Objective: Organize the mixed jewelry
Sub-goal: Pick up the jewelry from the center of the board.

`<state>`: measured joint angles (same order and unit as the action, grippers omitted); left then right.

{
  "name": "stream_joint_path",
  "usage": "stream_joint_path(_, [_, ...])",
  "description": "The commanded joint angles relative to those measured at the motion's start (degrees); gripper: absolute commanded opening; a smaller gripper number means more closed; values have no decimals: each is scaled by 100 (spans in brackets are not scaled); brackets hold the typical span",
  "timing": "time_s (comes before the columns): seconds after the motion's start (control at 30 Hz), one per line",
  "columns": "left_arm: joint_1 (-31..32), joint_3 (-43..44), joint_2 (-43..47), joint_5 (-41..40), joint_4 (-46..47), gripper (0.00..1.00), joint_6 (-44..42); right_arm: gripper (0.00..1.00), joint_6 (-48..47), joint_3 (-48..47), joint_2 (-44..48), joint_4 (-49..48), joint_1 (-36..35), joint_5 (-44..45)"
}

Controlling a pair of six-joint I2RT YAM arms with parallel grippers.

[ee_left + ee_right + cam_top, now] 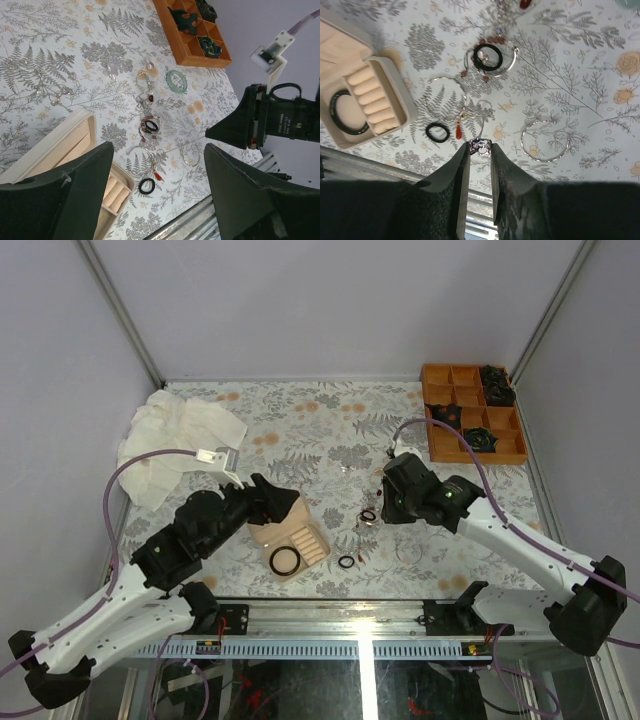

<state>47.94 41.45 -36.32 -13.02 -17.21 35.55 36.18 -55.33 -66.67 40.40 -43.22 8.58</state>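
left hand (158, 152) wide open, empty | right hand (480, 150) pinching 1 small silvery piece (481, 145)

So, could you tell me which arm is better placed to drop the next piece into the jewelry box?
Right: its jaws pinch a small sparkly piece near the jewelry box; the left jaws hang open, empty.

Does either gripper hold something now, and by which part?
The right gripper pinches a tiny silvery piece at its fingertips; which part cannot be told. The left gripper is open, empty.
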Motion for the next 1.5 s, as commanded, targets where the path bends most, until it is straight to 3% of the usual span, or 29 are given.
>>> stream_joint_path(0.0, [-17,15,201,-103,-253,73,130,17,-188,-672,-128,256,-211,212])
stream_joint_path(0.47, [-23,2,530,-267,-617,73,224,17,-258,-1850,-763,508,-742,453])
stream_joint_path(1.47, [-17,-120,923,-581,-970,73,385,17,-757,-4423,-2108,912,-1152,265])
